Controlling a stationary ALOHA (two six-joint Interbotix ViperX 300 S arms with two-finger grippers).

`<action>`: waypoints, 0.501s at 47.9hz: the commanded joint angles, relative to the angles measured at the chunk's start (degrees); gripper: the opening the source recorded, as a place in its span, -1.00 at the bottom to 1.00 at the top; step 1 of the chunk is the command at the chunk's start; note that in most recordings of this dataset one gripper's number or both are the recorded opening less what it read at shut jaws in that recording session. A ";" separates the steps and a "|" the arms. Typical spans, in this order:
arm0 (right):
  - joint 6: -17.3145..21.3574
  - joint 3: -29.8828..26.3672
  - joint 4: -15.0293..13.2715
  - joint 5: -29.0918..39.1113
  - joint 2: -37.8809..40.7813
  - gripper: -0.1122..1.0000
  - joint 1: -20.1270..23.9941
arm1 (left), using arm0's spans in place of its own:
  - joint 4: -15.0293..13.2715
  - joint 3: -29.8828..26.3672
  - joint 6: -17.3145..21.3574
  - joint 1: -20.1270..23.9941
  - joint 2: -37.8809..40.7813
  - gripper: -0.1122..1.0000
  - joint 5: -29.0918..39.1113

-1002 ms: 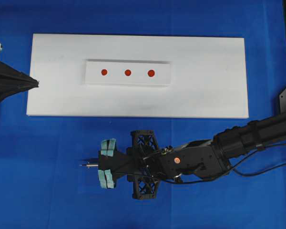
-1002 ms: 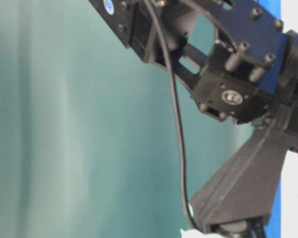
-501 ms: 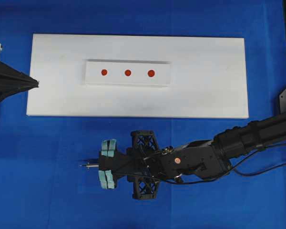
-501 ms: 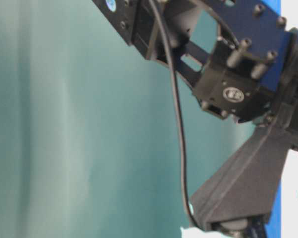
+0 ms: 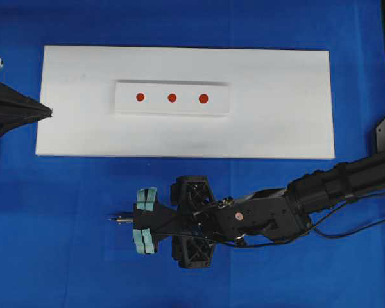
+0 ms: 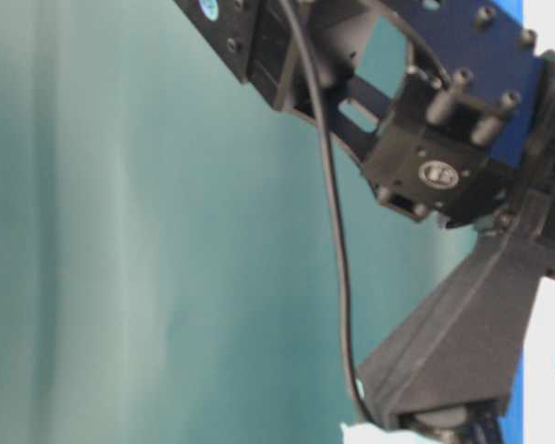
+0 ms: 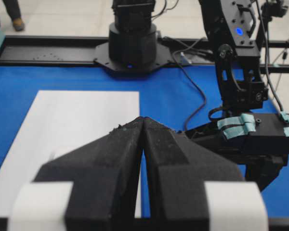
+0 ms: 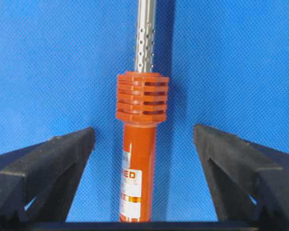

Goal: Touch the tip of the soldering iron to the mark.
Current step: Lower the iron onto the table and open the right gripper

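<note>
A blue cloth [image 5: 64, 256] is spread over the table, and a large white board [image 5: 282, 109] is laid across its upper half in the overhead view. A smaller white strip [image 5: 172, 98] is set on the board, bearing three red marks [image 5: 172, 97] in a row.

The right arm [image 5: 333, 186] is stretched in from the right edge, below the board, with the right gripper [image 5: 143, 221] pointed leftward over the bare cloth. Compared with a second ago, its fingers are seen spread wide: in the right wrist view the two black fingers [image 8: 43, 163] stand well apart on either side of the soldering iron [image 8: 139, 159], neither touching it. The grip seen earlier has thus been let go. The iron lies on the cloth between the fingers, its silver tip [image 5: 115, 220] projecting to the left, well apart from the marks.

The left gripper [image 5: 42, 112] is parked at the board's left edge, unchanged, its fingers [image 7: 111, 178] pressed together on nothing.
</note>
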 commanded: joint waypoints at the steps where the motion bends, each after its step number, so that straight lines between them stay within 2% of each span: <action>1: -0.26 -0.44 -0.18 0.26 -3.69 0.75 0.18 | 0.09 -0.79 -0.18 -0.18 0.26 -0.80 -0.26; 24: -0.62 -0.70 -3.16 13.01 -18.98 0.75 0.26 | 0.09 -0.79 -0.97 -0.18 0.18 -0.80 -0.26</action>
